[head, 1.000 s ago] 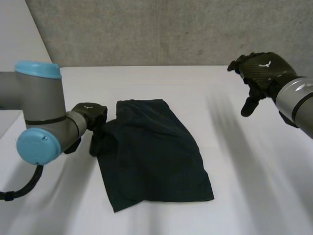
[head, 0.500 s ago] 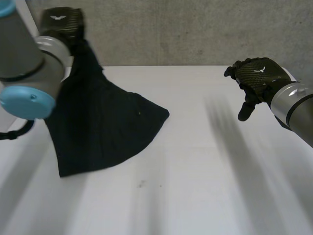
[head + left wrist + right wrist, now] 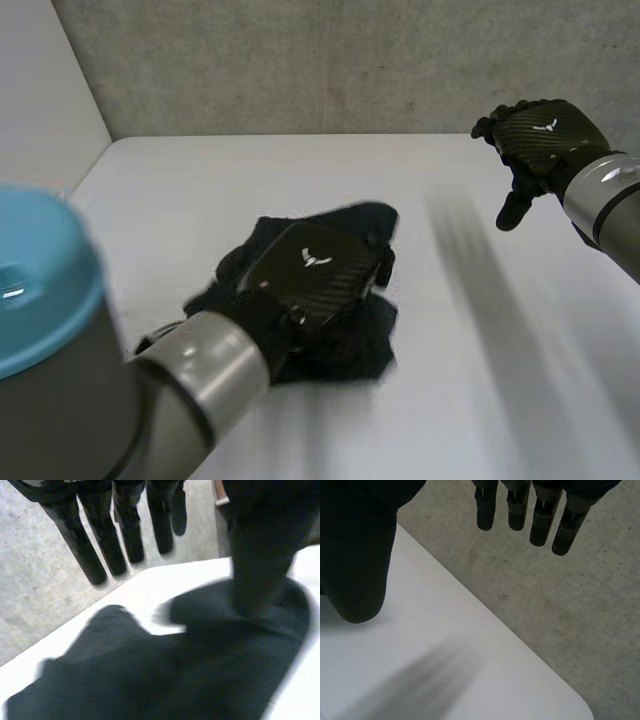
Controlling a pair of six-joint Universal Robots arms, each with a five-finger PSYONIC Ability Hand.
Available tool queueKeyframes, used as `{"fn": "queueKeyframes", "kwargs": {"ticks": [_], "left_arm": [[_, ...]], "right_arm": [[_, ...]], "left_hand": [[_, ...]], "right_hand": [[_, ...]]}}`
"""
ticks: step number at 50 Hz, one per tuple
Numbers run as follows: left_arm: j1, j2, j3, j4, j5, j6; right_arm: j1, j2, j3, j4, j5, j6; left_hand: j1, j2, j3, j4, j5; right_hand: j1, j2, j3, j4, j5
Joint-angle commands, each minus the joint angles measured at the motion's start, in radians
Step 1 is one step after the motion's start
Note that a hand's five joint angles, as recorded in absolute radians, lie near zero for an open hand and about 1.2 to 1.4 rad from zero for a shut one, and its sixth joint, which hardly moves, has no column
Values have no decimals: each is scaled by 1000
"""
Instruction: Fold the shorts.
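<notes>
The dark shorts (image 3: 350,345) lie bunched in a heap on the middle of the white table (image 3: 190,190). My left hand (image 3: 315,268) hovers right over the heap and hides much of it. In the left wrist view the left hand's fingers (image 3: 102,555) are straight and spread above the shorts (image 3: 150,680), which lie under its palm, and nothing is pinched. My right hand (image 3: 542,140) hangs in the air over the far right of the table, well away from the shorts. Its fingers (image 3: 517,507) are straight and hold nothing.
A grey concrete wall (image 3: 330,60) runs along the table's far edge. The table's corner (image 3: 570,700) shows below my right hand, with grey floor (image 3: 560,605) beyond it. Bare table surface lies to the right of the shorts.
My left hand lifted the flat shorts high at the left by one edge, swung them down to the table's middle and opened its fingers. The shorts are now crumpled. The right hand barely moved.
</notes>
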Motion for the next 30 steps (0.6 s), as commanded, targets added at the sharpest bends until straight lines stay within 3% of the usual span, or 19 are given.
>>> {"fn": "queueKeyframes", "kwargs": {"ticks": [1,6,11,20,30], "left_arm": [[116,153,-69,-53,-1,267],[234,195,-51,-50,-10,273],[297,179,-31,-51,-12,61],[294,3,-58,-59,-42,-227],[293,-65,-129,-39,-285,-356]], "right_arm": [[7,9,-12,-3,-12,-5],[9,52,-25,-18,-65,-16],[17,103,-23,-12,-147,-91],[124,192,-31,-17,-282,-347],[237,345,-146,-24,-332,-438]], "left_hand": [[-390,-432,-455,-449,-454],[-408,-450,-473,-466,-472],[-393,-435,-458,-452,-457],[-381,-424,-447,-440,-445],[-346,-388,-411,-405,-410]], "right_hand": [[-31,-47,-43,-61,-64],[-31,-47,-43,-61,-64],[-31,-47,-43,-61,-64],[-31,-47,-43,-61,-64],[-31,-47,-43,-61,-64]]}}
